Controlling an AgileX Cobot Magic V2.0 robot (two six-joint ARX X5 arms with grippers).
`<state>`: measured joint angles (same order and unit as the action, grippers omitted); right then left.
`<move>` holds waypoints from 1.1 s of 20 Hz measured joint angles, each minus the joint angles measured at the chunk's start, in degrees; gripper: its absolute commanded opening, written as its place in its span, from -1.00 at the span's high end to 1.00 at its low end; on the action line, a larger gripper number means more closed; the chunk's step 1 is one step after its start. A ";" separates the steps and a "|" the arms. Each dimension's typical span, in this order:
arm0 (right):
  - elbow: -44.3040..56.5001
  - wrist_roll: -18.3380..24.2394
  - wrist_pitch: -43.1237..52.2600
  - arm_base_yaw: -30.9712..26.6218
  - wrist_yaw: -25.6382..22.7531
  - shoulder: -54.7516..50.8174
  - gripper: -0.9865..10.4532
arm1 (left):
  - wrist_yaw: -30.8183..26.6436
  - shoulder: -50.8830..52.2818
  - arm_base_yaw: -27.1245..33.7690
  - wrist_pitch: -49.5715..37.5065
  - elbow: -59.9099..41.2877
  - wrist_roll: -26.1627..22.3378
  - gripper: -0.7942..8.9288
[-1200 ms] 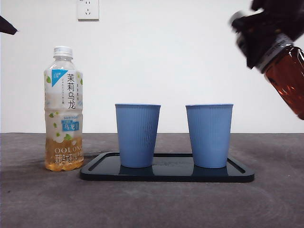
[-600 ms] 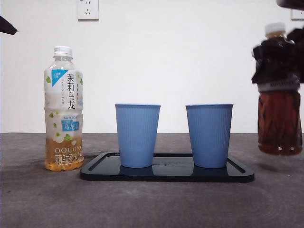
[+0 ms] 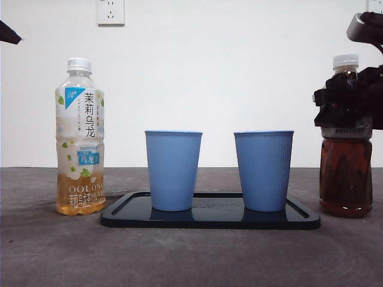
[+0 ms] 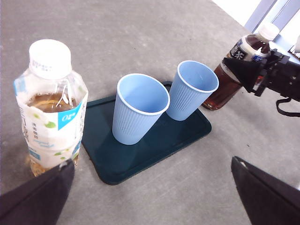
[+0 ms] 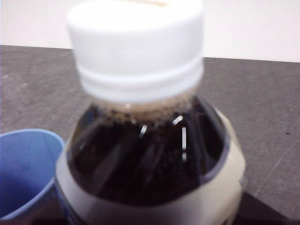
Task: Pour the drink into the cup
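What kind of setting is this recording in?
Probably a lab test bench, not a kitchen: a bare grey table, a plain white wall with a socket, and a neatly staged tray.

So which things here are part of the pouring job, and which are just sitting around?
In the job:
- dark tea bottle, upright on the table, capped, held by the right gripper
- two blue cups, the possible targets
- black tray under both cups

Standing by:
- oolong bottle, capped, untouched
- left gripper, open, waiting
- wall socket
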<state>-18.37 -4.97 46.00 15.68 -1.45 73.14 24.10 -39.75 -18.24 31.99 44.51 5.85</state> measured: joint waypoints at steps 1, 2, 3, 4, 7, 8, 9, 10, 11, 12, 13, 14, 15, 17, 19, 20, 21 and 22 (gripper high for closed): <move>0.00 0.00 0.13 0.00 0.00 0.33 0.55 | 0.00 0.00 0.00 0.00 0.00 -0.07 -0.25; 0.00 0.00 0.22 0.00 -0.02 0.52 0.55 | 0.00 0.00 0.00 0.00 0.00 -0.24 -0.25; 0.00 0.00 0.46 0.00 -0.04 0.61 0.55 | 0.00 0.00 0.00 0.00 0.00 -0.42 -0.25; 0.00 0.00 0.63 0.00 -0.09 0.61 0.55 | 0.00 0.00 0.00 0.02 0.00 -0.42 -0.25; 0.00 0.00 0.61 0.00 -0.09 0.61 0.38 | 0.00 0.00 0.00 0.09 0.00 -0.44 -0.25; 0.00 0.00 0.55 0.00 -0.09 0.61 0.24 | 0.00 0.00 0.00 0.22 0.00 -0.44 -0.25; 0.00 -0.02 0.55 0.00 -0.20 0.61 0.13 | 0.00 0.00 0.00 0.55 0.00 -0.46 -0.25; 0.00 -0.07 0.76 -0.02 -0.22 0.61 0.09 | 0.00 0.00 0.00 0.70 0.00 -0.48 -0.25; -0.13 -0.04 2.54 -0.04 -0.24 0.44 0.05 | 0.00 0.00 0.00 0.70 0.00 -0.50 -0.25; -0.55 -0.04 2.86 -0.04 -0.28 -0.11 0.05 | 0.00 0.00 0.00 0.70 0.00 -0.55 -0.25; -0.79 -0.04 1.70 0.00 -1.22 -0.79 0.03 | 0.00 0.00 0.00 0.72 0.00 -0.61 -0.25; -0.79 -0.04 -0.17 0.07 -2.08 -1.55 -0.01 | 0.00 0.00 0.00 0.85 0.00 -0.63 -0.25; -0.94 -0.04 -4.02 0.37 -2.97 -3.08 -0.03 | -0.02 0.00 0.00 1.25 0.00 -0.79 -0.25; -2.08 -0.04 -11.63 0.85 -3.32 -7.28 -0.03 | -1.79 0.00 -0.02 1.86 0.00 -1.01 -0.25; -4.33 -0.07 -19.61 1.79 -3.30 -13.31 -0.03 | -4.17 0.00 0.00 1.73 -0.17 -1.09 -0.25; -6.05 -0.11 -25.42 2.27 -3.30 -16.72 -0.03 | -5.14 0.00 0.00 1.57 -0.63 -1.11 -0.25; -8.20 -0.26 -33.16 2.71 -3.32 -20.57 -0.03 | -6.19 -0.04 0.00 1.31 -1.36 -1.11 -0.25; -9.84 -0.61 -39.23 3.06 -3.72 -23.47 -0.03 | -6.34 -0.09 0.00 0.33 -2.49 -1.05 -0.25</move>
<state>-28.21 -5.58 6.76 18.74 -5.17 49.67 17.76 -39.83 -18.24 32.32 42.02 4.80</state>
